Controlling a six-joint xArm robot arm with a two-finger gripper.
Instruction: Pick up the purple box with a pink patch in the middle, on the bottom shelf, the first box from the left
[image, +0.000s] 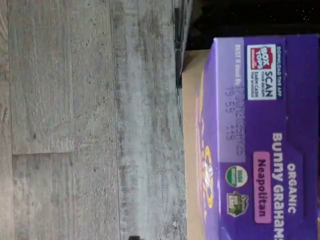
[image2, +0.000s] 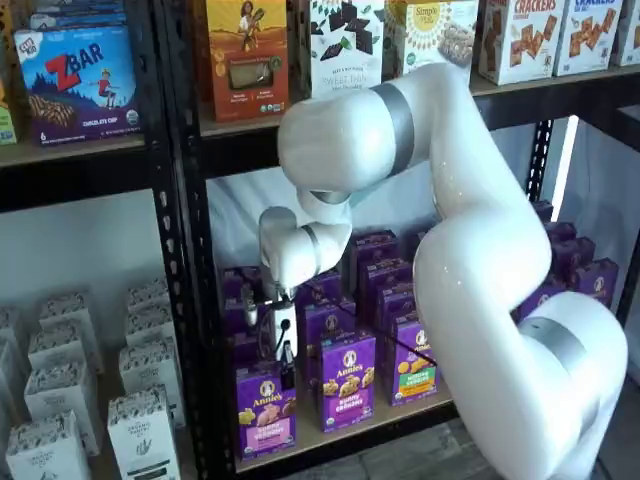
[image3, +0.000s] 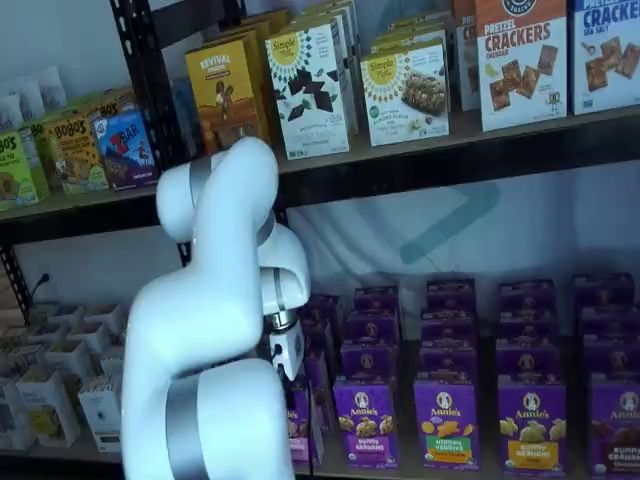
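Wrist view shows the top of the purple box (image: 260, 145), a Neapolitan Bunny Grahams carton at the front left corner of the bottom shelf (image2: 330, 437). The tool (image2: 285, 368) hangs just above it, jaws spread wide and empty. Descending off-centre could catch the top edge, tipping it into the neighbouring purple carton (image2: 348, 380).

The purple box (image2: 265, 408) stands upright at the left end of the bottom shelf (image2: 340, 440), front edge, bunny logo up top, pink patch (image2: 267, 436) low on its face. In the wrist view its top panel (image: 260, 135) reads Neapolitan.
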